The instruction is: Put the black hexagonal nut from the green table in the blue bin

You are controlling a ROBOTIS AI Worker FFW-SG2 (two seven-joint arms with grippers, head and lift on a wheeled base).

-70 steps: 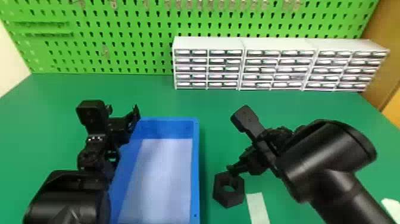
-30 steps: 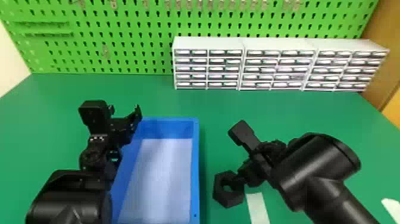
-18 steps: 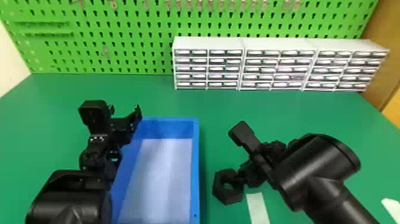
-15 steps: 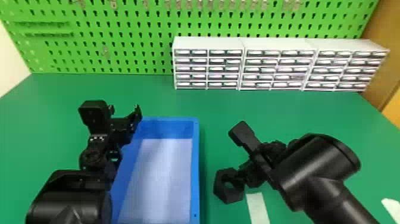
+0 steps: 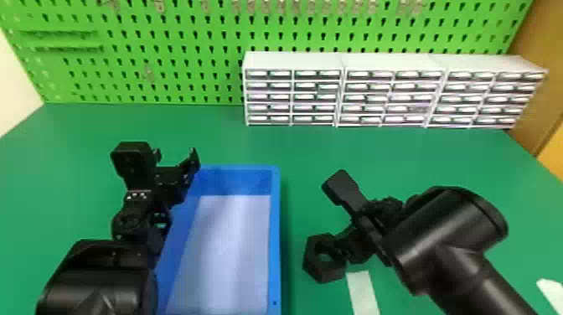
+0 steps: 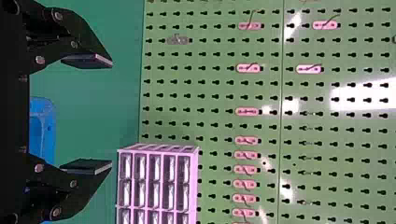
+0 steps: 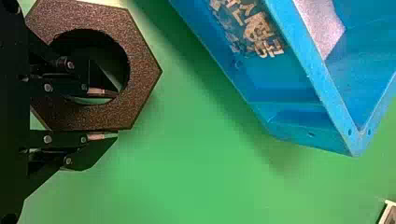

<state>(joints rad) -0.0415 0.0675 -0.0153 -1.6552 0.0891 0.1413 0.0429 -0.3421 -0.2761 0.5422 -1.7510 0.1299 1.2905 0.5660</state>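
One black hexagonal nut (image 5: 322,273), head view: lying just right of blue bin (image 5: 275,234), nearer right arm (image 5: 440,234).
Left gripper (image 6: 109,113), left wrist view: gaping, grasping nothing.
Right gripper (image 7: 108,115), right wrist view: pinching nut's wall, hole to outer face; probably needing leftward carry.

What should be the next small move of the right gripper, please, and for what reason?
Probably lift the nut higher than the rim of the bin: the right gripper seems to pinch it well, one finger through its hole, one outside, and the bin's wall stands in its way.
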